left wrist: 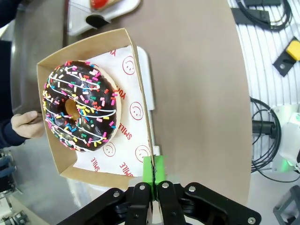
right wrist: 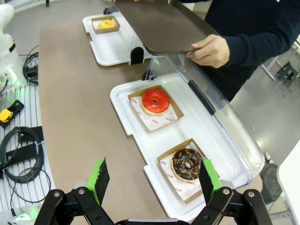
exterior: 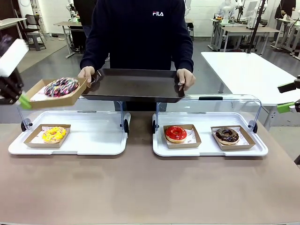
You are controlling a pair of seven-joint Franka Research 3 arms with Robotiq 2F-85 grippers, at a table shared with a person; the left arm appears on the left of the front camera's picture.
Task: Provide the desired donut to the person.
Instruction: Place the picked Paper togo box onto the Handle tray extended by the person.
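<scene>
One wall of the box [exterior: 54, 100] is all the left pincer [left wrist: 153, 169] clamps, so beside the tray [exterior: 136, 86] the donut [exterior: 61, 86] may tip out; right pincer [right wrist: 154, 179] stands spread.

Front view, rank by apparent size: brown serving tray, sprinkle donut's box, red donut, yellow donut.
1. brown serving tray
2. sprinkle donut's box
3. red donut, yellow donut: look alike.

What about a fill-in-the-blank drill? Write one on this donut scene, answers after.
The left tool grips the cardboard box of the donut topped with ____.
The person holds the dark tray with ____ hands.
The right tool stands ____.
The yellow donut sits in the display case on the robot's ____.
Answers: sprinkles; both; open; left.
</scene>
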